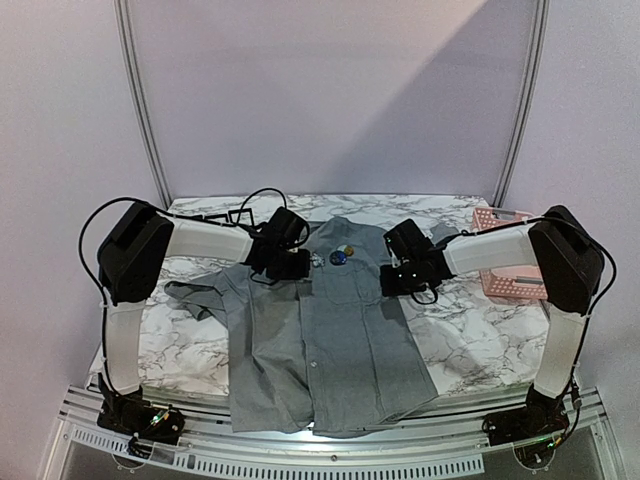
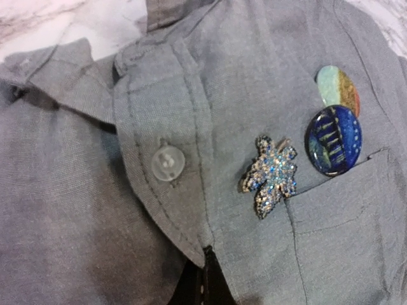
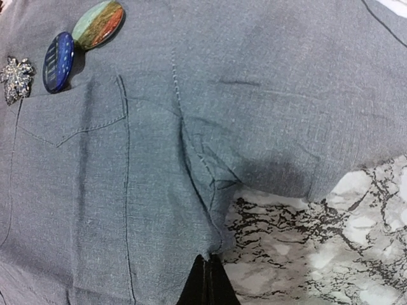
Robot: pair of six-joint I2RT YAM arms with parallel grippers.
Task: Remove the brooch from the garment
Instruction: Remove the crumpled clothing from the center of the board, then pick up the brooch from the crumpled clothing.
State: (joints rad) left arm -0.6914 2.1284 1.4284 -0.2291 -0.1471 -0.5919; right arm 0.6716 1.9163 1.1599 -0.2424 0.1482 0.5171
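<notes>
The grey shirt [image 1: 340, 330] lies flat on the marble table [image 1: 190, 340], front up, collar at the far side. The brooch [image 2: 270, 176] is a sparkly leaf shape with blue and silver stones. It is pinned on the chest of the shirt, just above the top edge of the pocket [image 2: 346, 203], near that pocket's corner. Two round pins sit just beside it: a blue pin [image 2: 333, 140] close to the brooch, and a green and orange pin [image 2: 338, 89] touching the blue one on its far side.

The left claw [image 2: 203, 283] is pinched shut, its dark tips together at the bottom of its own camera view. The tips sit right at the edge of the button strip, below a clear button [image 2: 167, 163]. I cannot tell if any cloth is caught between them. The brooch is up and to the right of these tips, near but not touching.

The right claw [image 3: 203, 283] is pinched shut too. Folds in the cloth run down to its tips, so it nips the shirt where the grey cloth meets the bare table. From this claw the brooch is far up in the left corner of the view, well apart, with the whole pocket in between.

From above, the brooch lies between the two claws, closer to the left one
</notes>
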